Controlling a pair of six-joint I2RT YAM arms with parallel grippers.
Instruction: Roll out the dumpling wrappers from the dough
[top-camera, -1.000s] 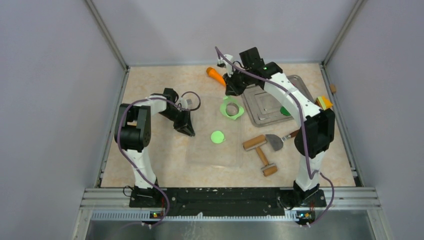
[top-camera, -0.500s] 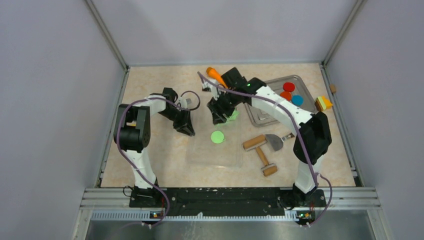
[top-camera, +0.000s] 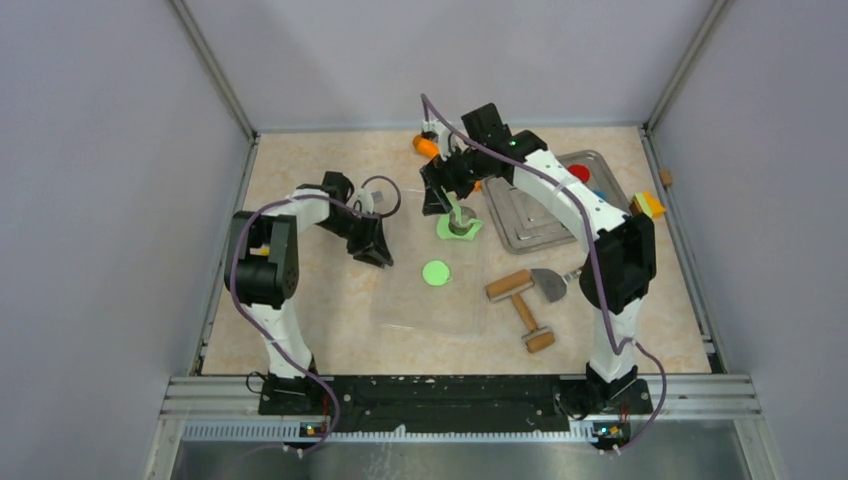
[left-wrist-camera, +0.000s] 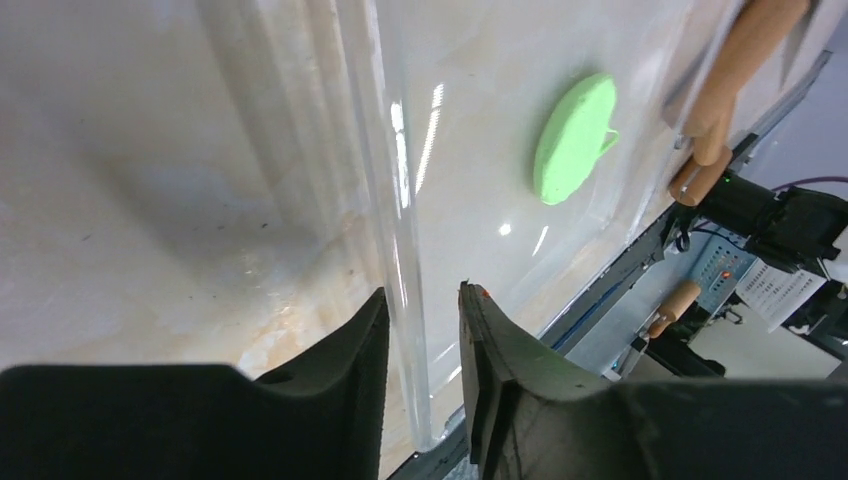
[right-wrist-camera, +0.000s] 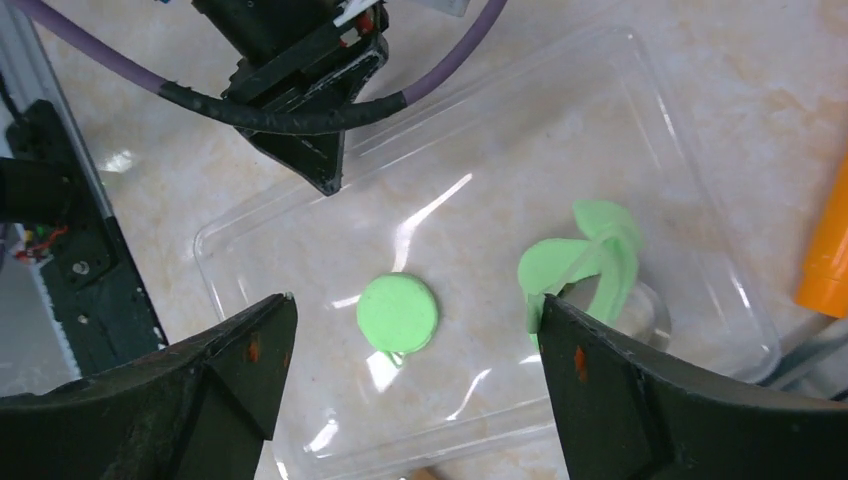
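Note:
One round lime-green dumpling wrapper (top-camera: 435, 272) lies flat in the clear plastic tray (top-camera: 430, 312). It also shows in the wrist views, wrapper (right-wrist-camera: 397, 313) and wrapper (left-wrist-camera: 573, 140). The dough (top-camera: 458, 226) is a crumpled sheet at the tray's far right corner. My right gripper (top-camera: 447, 200) hangs over it, open wide. In the right wrist view, the right gripper (right-wrist-camera: 415, 300) has a flap of dough (right-wrist-camera: 590, 262) clinging to its right fingertip (right-wrist-camera: 552, 312). My left gripper (left-wrist-camera: 424, 292) straddles the tray's left rim (left-wrist-camera: 385, 150), with a gap at the right pad.
A metal tray (top-camera: 530, 218) at the back right holds a red disc (top-camera: 578, 172) and a blue disc (top-camera: 600, 195). An orange carrot (top-camera: 428, 146) lies behind the dough. A double-ended wooden roller (top-camera: 530, 322) and a scraper (top-camera: 549, 285) lie right of the clear tray.
My right gripper shifted above the dough sheet and opened wide. The sheet is now bunched up. My left jaws have eased apart on the rim.

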